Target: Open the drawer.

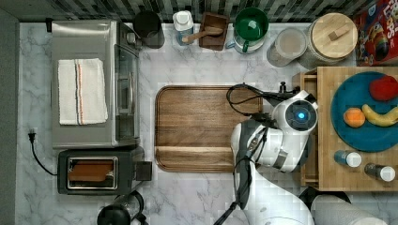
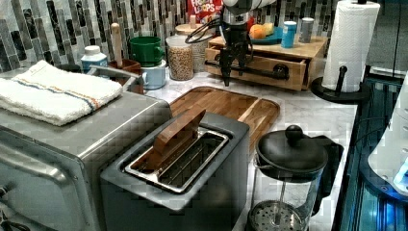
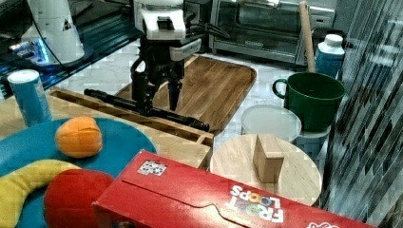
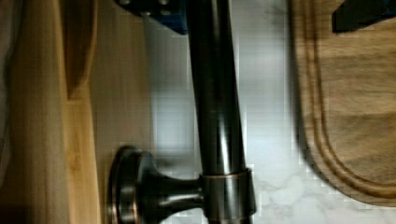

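Jaws [image 3: 158,99] straddle handle [image 3: 190,119] (drawer [image 2: 255,66] ajar).

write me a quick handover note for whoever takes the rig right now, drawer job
Gripper: open, pointing down, its fingers straddling the black bar handle of the drawer, one finger on each side. Not closed on the bar.

Drawer: light wood, under the stand holding the blue plate of fruit. In the left view and the right view it looks pulled out a little, with a slice of its inside visible behind the front panel.

Brown wooden tray: lies on the counter in front of the drawer, in the pull path.

Done: gripper lined up around the handle.

Left: close on the bar, then pull the drawer out towards the tray.
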`<state>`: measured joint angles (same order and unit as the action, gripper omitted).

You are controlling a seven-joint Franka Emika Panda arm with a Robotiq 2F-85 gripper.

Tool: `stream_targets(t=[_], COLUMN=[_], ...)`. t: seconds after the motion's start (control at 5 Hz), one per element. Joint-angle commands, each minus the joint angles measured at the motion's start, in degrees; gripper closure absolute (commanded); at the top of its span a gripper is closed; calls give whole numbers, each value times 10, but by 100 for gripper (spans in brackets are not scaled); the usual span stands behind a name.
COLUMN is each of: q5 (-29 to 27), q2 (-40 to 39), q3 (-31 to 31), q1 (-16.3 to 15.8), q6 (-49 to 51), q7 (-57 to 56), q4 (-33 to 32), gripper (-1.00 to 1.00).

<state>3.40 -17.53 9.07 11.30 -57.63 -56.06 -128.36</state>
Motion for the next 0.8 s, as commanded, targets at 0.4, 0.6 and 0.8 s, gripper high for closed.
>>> stream_targets(t=[0.4,0.6,0.8], q5=[-14,-8,-20], q2=[47,39,32], q3=[-79,-75,-72], q1=[-164,-182,-191], q6=[53,44,68], q7=[205,228,233], q4=[-11,-6,13], gripper=[-100,-100,-100])
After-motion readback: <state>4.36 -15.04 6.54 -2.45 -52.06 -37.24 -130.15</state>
